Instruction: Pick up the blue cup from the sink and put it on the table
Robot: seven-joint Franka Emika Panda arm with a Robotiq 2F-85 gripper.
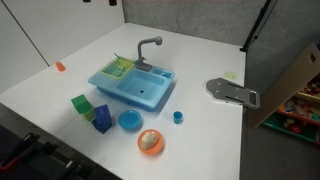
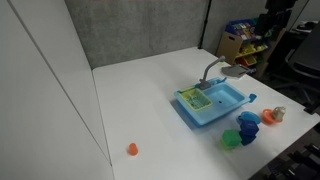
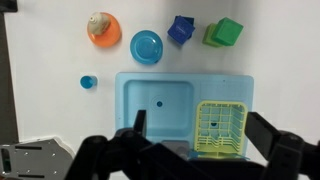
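The tiny blue cup (image 3: 88, 82) stands on the white table (image 3: 285, 70), outside the sink, near its corner. It also shows in both exterior views (image 1: 178, 117) (image 2: 253, 97). The light blue sink (image 3: 155, 105) has an empty basin, a yellow-green rack (image 3: 220, 128) and a grey faucet (image 1: 148, 48). My gripper (image 3: 200, 130) is open and empty, high above the sink's faucet side, with its fingers spread over the basin and rack. The gripper shows at the top edge of both exterior views.
An orange bowl (image 3: 103, 29) with a small object in it, a flat blue dish (image 3: 146, 45), a dark blue block (image 3: 181, 29) and a green block (image 3: 225, 32) lie in front of the sink. A grey metal piece (image 1: 232, 91) and a small orange object (image 1: 60, 66) lie on the table.
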